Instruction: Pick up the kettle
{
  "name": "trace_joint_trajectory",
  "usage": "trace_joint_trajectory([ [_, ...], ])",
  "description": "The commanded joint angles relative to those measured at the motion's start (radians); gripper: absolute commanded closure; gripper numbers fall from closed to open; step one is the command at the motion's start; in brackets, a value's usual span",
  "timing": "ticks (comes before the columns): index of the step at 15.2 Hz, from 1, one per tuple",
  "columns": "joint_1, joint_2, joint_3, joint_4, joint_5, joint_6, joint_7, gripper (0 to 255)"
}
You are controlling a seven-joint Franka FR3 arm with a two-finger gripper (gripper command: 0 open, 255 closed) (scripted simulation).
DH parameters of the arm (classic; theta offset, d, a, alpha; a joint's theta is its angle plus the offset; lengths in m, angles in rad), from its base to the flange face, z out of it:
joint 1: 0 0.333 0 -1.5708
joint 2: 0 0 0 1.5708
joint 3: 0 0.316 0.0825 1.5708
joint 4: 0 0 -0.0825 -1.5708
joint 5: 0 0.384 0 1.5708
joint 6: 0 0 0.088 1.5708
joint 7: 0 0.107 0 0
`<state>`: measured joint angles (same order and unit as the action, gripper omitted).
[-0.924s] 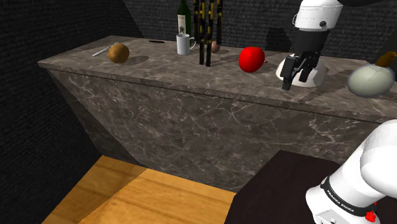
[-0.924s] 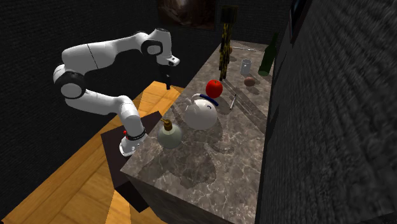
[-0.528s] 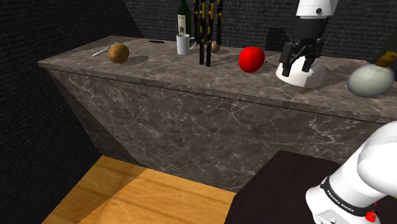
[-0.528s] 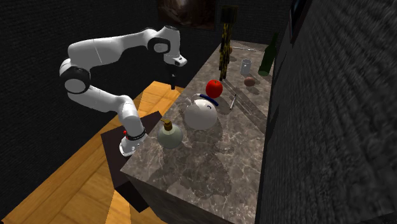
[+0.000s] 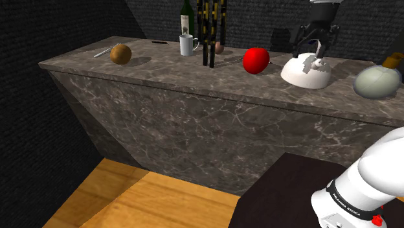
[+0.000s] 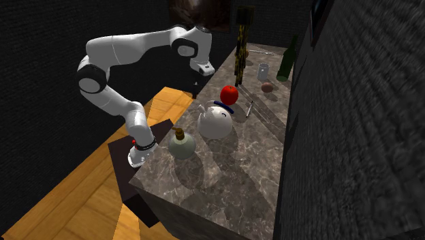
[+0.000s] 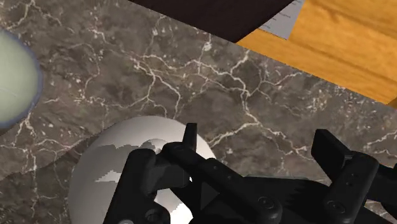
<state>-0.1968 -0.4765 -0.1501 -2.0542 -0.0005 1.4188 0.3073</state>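
Marble counter (image 5: 162,68) — arm (image 6: 136,44) arched over, jaws apart above white kettle (image 5: 306,72).

The marble counter (image 5: 194,84) carries a white kettle (image 5: 305,72), red apple (image 5: 256,59), flask (image 5: 377,82), mug (image 5: 188,45), bottle (image 5: 186,16) and brown ball (image 5: 120,53).

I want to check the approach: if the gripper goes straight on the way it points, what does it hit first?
Probably the white kettle: the open gripper hangs above it pointing down, one finger over its dome. The other finger looks offset over the marble counter.
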Motion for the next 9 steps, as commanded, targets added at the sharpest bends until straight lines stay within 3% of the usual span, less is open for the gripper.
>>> trace_joint_trajectory([
  [1, -0.030, 0.057, -0.033, 0.075, 0.003, -0.027, 0.028, 0],
  [7, -0.113, 0.193, -0.132, 0.260, 0.021, -0.107, 0.108, 0],
  [9, -0.122, 0.201, -0.142, 0.260, 0.023, -0.102, 0.115, 0],
])
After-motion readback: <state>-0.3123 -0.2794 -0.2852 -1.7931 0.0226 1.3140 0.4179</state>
